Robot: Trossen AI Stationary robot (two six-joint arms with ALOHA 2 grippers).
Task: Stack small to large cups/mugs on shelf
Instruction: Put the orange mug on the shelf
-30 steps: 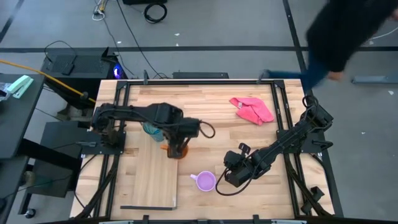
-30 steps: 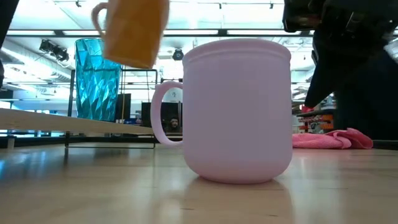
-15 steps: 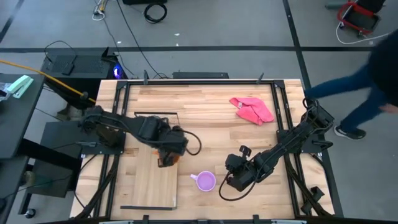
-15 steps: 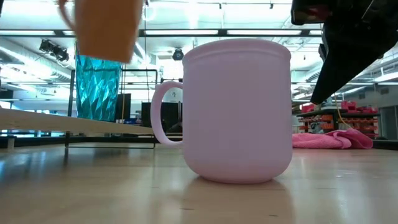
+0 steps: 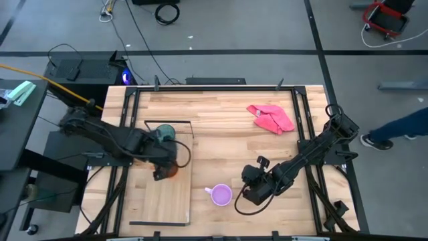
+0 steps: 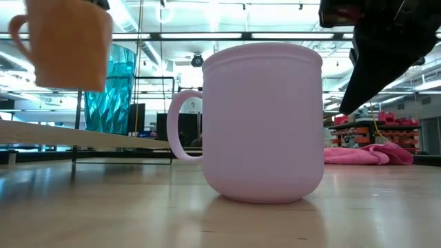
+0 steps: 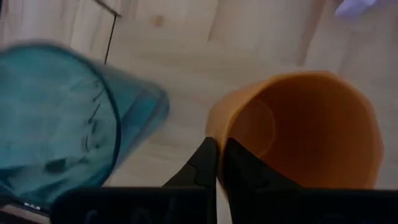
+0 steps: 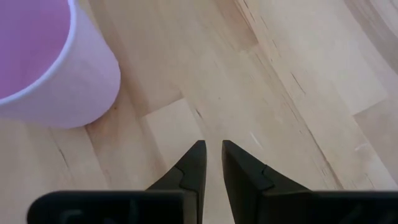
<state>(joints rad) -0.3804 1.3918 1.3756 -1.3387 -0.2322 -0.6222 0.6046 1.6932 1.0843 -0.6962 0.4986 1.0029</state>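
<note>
Teal faceted tumbler [image 6: 110, 89], orange mug [image 6: 65, 43], lilac mug [image 6: 265, 124], pink cloth [image 5: 271, 118].
</note>
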